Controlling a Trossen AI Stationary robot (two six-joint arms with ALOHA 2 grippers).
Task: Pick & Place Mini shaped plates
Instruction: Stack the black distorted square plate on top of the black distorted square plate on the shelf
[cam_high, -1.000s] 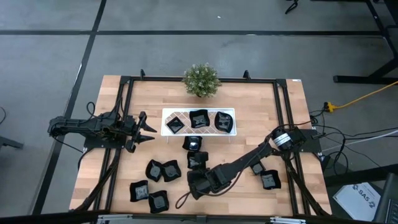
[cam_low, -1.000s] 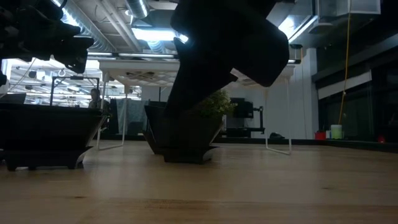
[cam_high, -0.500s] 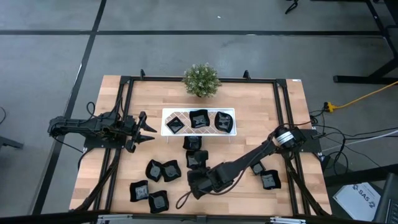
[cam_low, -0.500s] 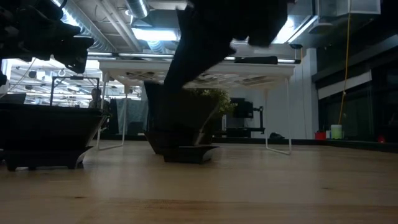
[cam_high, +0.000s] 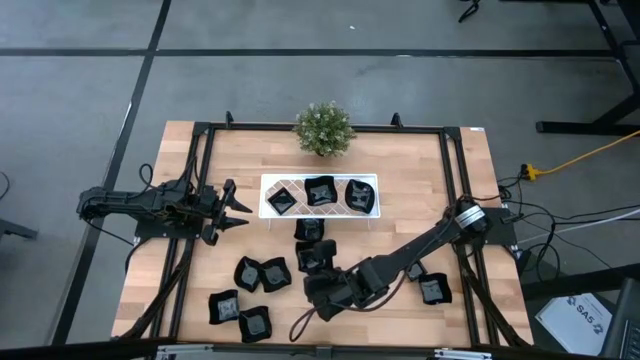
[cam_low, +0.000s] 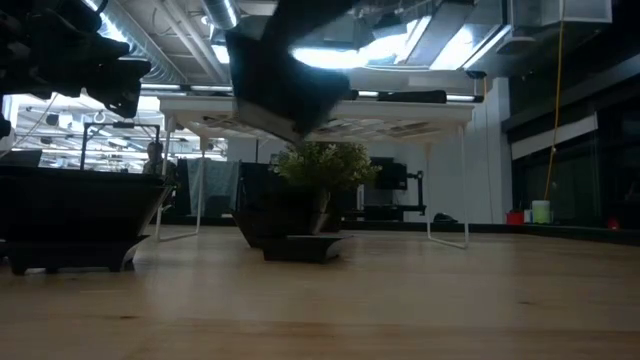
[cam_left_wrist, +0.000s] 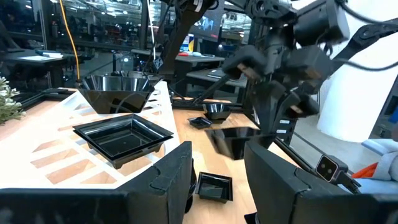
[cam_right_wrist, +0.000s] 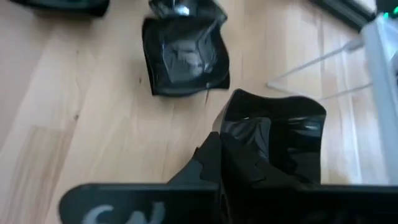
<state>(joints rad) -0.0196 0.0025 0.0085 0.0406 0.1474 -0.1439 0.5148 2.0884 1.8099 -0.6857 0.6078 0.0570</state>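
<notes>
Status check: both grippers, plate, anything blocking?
Right gripper shut on a mini plate, lifted off the table. Left gripper open, idle beside the white tray. Loose plate lies ahead on the table.

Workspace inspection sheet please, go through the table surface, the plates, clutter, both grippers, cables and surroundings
Surface: light wooden table inside a dark frame.
Job's things: three mini plates sit in the white tray; one plate is lifted off the wood in the right gripper; other plates lie loose on the near half, two at the right.
Clutter: small potted plant at the far edge.
Grippers: right gripper shut on the lifted plate, near the table's middle front; left gripper open, waiting left of the tray.
Cables: yellow cord on the floor at right.
Surroundings: grey floor; no person clearly seen.
</notes>
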